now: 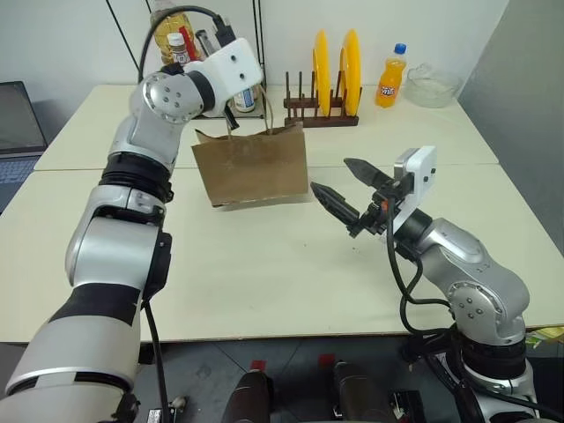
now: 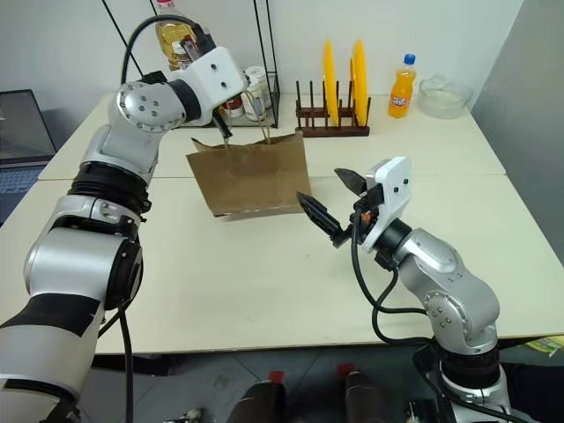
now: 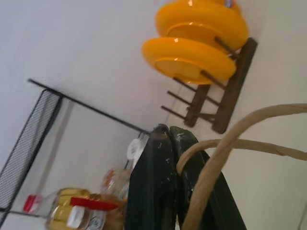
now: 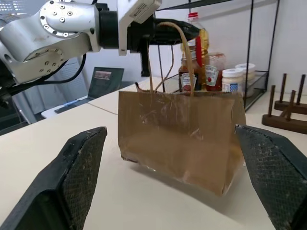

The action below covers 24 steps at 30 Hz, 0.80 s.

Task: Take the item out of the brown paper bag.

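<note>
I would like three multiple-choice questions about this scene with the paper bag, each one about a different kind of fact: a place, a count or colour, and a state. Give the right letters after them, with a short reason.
1. Where does the orange soda bottle stand?
A. inside the bag
B. at the table's far side, beside the plate rack
C. under the right gripper

2. How many yellow plates stand in the rack?
A. two
B. four
C. none

3. What is the left gripper doing?
A. hanging open over the table
B. holding a plate
C. shut on a handle of the brown paper bag

Answers:
1 B, it stands right of the rack.
2 A, two discs stand upright.
3 C, the handle loop runs between its closed fingers, while the right gripper is open.
</note>
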Available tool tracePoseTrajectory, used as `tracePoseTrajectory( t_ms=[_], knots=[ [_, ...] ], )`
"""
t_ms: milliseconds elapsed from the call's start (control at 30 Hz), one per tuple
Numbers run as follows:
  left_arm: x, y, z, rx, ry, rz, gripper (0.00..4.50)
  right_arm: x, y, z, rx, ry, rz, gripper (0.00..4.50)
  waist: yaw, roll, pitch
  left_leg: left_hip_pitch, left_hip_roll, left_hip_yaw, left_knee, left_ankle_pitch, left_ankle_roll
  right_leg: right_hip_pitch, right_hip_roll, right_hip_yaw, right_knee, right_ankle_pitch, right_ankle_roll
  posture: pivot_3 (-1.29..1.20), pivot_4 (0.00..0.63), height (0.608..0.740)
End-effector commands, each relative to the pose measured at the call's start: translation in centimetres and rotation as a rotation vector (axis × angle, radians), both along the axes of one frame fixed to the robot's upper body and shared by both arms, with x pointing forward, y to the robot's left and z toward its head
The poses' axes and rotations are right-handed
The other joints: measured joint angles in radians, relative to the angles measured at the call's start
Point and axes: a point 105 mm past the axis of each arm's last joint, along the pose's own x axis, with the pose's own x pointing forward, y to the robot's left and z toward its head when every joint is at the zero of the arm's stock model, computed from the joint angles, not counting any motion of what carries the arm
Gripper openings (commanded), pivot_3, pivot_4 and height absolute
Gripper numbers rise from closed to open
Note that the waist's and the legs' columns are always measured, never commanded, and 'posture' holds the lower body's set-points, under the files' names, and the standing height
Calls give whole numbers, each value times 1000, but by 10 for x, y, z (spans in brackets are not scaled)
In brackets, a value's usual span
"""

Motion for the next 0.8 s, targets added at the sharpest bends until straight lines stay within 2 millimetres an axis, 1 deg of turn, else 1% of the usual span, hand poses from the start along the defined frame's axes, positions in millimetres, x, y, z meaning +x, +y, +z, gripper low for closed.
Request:
tracePoseTrajectory(
  t_ms=[33,300,567,800],
  knots=[
    [-7,-13,35,-20,-115,-51,23,-8,-4,12,10,-55,-17,4500,0,0,0,0,0,0,0,0,0,0,0,0,0,0,0,0,150,740],
    [-9,-36,36,-45,-121,-122,23,-12,-12,6,3,-41,-66,4500,1,0,0,0,0,0,0,0,0,0,0,0,0,0,0,0,150,740],
    [-8,-39,31,-29,-108,-131,23,-15,-30,-10,-25,-2,-140,4500,1,0,0,0,0,0,0,0,0,0,0,0,0,0,0,0,150,740],
    [-7,-43,30,-28,-98,-142,23,-18,-38,-15,-26,10,-194,4500,0,0,0,0,-1,0,0,0,0,0,1,0,0,0,0,0,150,740]
  ],
)
